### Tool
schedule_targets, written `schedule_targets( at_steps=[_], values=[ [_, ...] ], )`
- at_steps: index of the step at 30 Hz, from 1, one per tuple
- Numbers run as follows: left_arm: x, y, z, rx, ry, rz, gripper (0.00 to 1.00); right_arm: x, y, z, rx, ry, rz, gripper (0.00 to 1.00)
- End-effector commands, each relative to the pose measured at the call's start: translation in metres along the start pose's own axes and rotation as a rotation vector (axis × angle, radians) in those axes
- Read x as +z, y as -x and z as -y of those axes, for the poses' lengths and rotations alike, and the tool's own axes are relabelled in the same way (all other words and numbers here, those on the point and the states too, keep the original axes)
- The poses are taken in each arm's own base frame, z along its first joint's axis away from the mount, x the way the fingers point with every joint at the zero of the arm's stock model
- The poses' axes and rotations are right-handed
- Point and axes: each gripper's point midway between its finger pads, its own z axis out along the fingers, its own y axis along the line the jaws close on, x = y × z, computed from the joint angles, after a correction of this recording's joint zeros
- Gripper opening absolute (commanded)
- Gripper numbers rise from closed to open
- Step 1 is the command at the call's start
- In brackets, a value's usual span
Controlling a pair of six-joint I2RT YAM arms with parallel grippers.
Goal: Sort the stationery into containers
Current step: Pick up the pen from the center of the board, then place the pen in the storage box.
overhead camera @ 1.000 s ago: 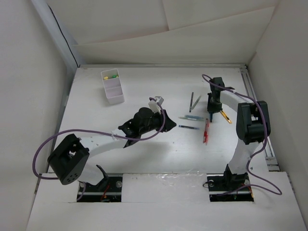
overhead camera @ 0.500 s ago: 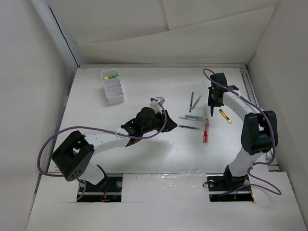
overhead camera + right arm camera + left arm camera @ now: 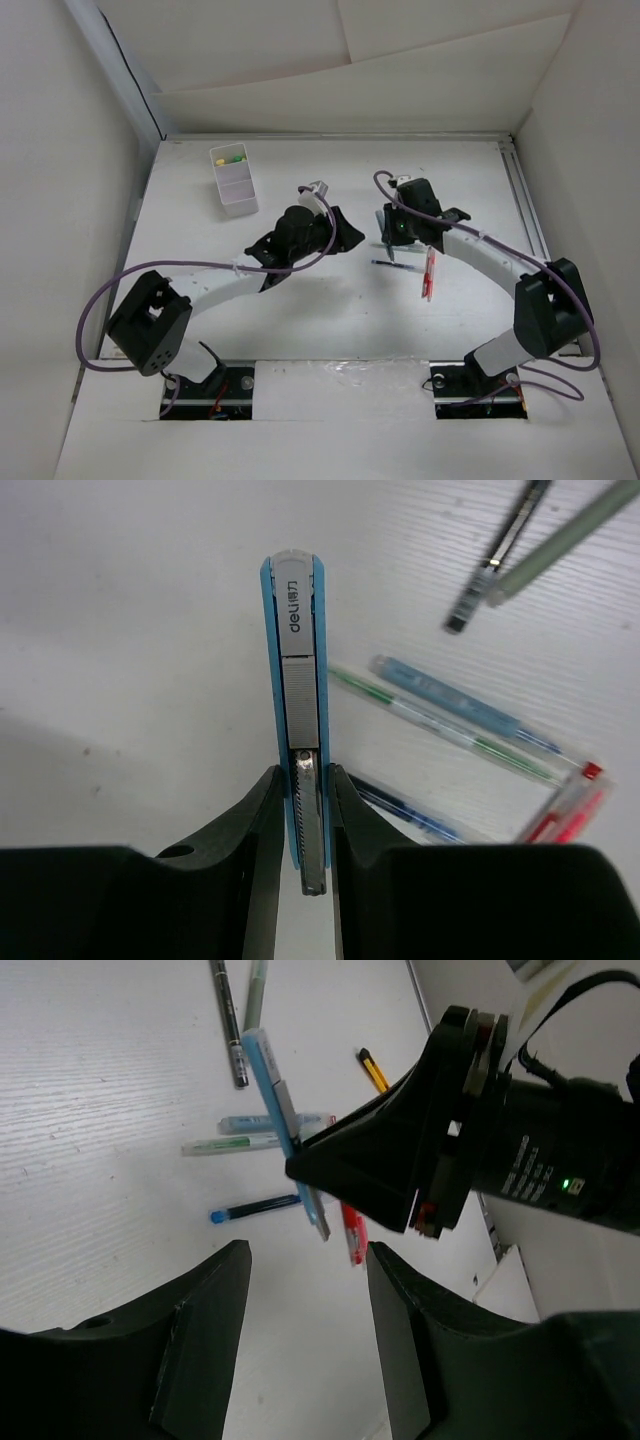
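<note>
My right gripper (image 3: 305, 776) is shut on a blue utility knife (image 3: 298, 670), which sticks out forward from its jaws above the table. In the left wrist view that blue knife (image 3: 268, 1085) points towards my left gripper (image 3: 307, 1260), which is open and holds nothing. From above, the left gripper (image 3: 345, 228) and right gripper (image 3: 392, 232) face each other a short way apart at mid-table. Loose stationery lies under and beside the right arm: a red pen (image 3: 429, 273), a dark blue pen (image 3: 392, 264), a teal-blue pen (image 3: 450, 698) and two grey pens (image 3: 497, 555). The white container (image 3: 234, 182) stands at far left.
Yellow and green pieces (image 3: 231, 159) lie in the container's far compartment. A yellow knife (image 3: 372, 1068) rests on the table beyond the pens. White walls close in the table on the left, back and right. Purple cables loop off both arms.
The right arm has swung left from the far right of the table, carrying the blue knife towards the left gripper. The left gripper's jaws have spread wider.
</note>
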Motion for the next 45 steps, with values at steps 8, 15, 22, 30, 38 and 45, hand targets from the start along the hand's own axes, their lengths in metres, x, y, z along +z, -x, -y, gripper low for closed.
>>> schedule_targets(
  at_steps=[8,15,22,30,38,45],
  values=[
    [0.009,0.033,0.007,0.016,0.063,0.086,0.47,-0.014,0.025,-0.074,-0.079,0.228,0.124,0.00],
    [0.018,0.043,-0.008,0.012,0.132,0.123,0.39,-0.017,0.024,-0.085,-0.095,0.262,0.133,0.00],
    [0.027,0.054,-0.023,-0.023,0.146,0.145,0.35,-0.036,0.027,-0.100,-0.106,0.357,0.159,0.00],
    [0.034,0.064,-0.004,-0.017,0.057,0.175,0.35,-0.045,0.028,-0.114,-0.131,0.427,0.171,0.00],
    [0.040,0.056,0.000,-0.026,0.022,0.136,0.35,-0.042,0.025,-0.112,-0.131,0.426,0.171,0.00],
    [0.040,0.053,-0.004,-0.037,0.012,0.125,0.34,-0.040,0.022,-0.111,-0.128,0.441,0.167,0.00]
  ],
)
